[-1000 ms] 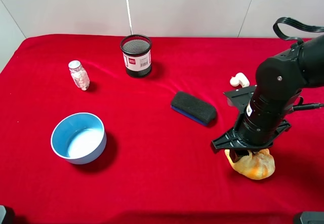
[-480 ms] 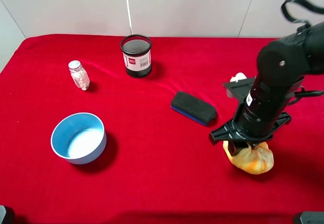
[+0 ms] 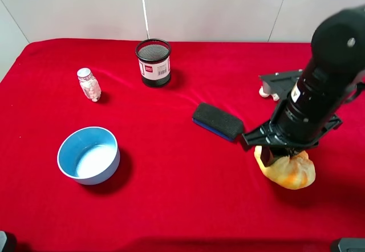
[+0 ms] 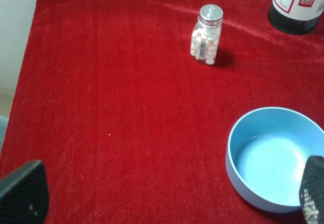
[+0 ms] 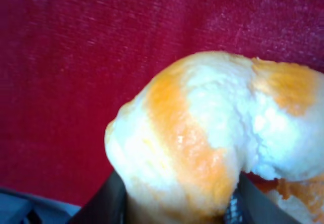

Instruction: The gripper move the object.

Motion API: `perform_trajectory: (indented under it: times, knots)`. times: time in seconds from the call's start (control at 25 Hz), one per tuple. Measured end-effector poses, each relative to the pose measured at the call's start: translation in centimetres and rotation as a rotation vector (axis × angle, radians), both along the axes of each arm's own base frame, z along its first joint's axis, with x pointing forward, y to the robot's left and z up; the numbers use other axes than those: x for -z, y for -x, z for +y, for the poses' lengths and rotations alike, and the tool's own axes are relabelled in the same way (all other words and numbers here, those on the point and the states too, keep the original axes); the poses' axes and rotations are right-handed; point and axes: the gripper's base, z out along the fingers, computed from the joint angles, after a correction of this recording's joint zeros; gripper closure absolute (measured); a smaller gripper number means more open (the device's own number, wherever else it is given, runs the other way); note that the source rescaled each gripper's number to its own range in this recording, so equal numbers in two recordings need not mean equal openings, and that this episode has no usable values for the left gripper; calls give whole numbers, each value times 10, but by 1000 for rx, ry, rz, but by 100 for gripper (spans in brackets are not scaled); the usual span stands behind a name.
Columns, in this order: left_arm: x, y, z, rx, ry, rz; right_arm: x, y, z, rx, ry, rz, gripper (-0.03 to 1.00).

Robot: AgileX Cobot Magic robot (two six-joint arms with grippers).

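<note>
Red cloth: it covers the whole table [image 3: 171,218] and looks soft and grippy rather than slick.
Task thing: the orange-yellow, lobed, bread-like lump [image 3: 292,173] sits at the near right of the table, right under the black arm. I cannot tell whether it rests on the cloth or is just lifted.
Grip: the right claw [image 3: 280,154] is clamped on the lump's upper lobe, and the wrist view shows soft dough bulging out between the dark fingers.
Other arm: the left claw [image 4: 167,193] hangs with its fingers wide apart, holding nothing, over the light blue round bowl [image 3: 64,149].
Risk: the hold is high on a squashy lobe, so I'd guess a quick swing could tear it or let it slip. A low carry might drag it on the cloth.
Neighbours: the black-and-blue eraser block [image 3: 218,121] lies near on the left, and the small white curved piece [image 3: 264,91] peeks out behind the arm.
Open room: bare cloth stretches from the lump to the bowl. The table's near edge is close, so moving that way looks unwise.
Far side: the black mesh pen cup [image 3: 153,63] and the small clear pill bottle [image 3: 89,84] stand well apart from all this.
</note>
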Motion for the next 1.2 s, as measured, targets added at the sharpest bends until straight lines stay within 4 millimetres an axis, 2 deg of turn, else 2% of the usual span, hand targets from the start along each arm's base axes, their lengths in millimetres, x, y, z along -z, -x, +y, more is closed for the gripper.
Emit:
perform_trajectory:
  times: [0.56,1.2]
  knots:
    - [0,0,0,0,0,0,-55,-26,19,-21,-35,-34,97]
    - [0,0,0,0,0,0,-116,-61,33,-24,-49,-220,97]
